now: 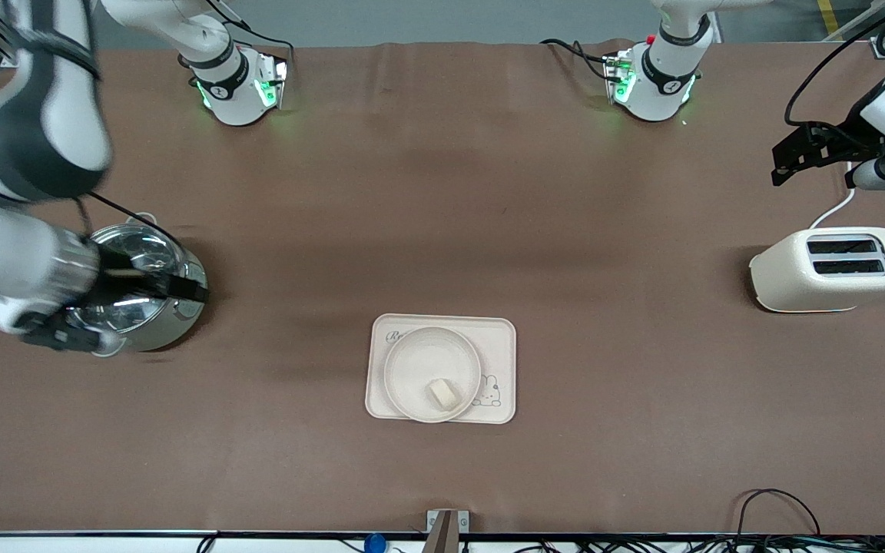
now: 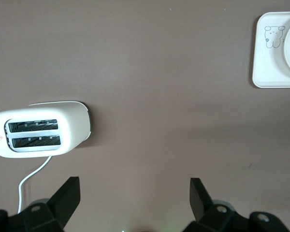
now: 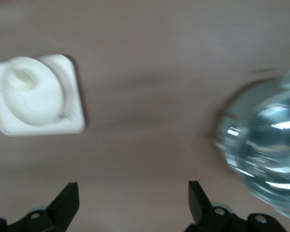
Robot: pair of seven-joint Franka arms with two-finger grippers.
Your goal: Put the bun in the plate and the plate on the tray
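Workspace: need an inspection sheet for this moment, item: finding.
Surface: brown table cover, a few creases.
Job's things: bun in plate; plate on tray.
Clutter: cream toaster toward the left arm's end; steel pot with glass lid toward the right arm's end.
Grippers: left end effector open, empty, over bare table by the toaster; right end effector open, empty, near the pot.
Cables: toaster lead; loose black cables at the table edge nearest the front camera.
Surroundings: grey floor past the bases.
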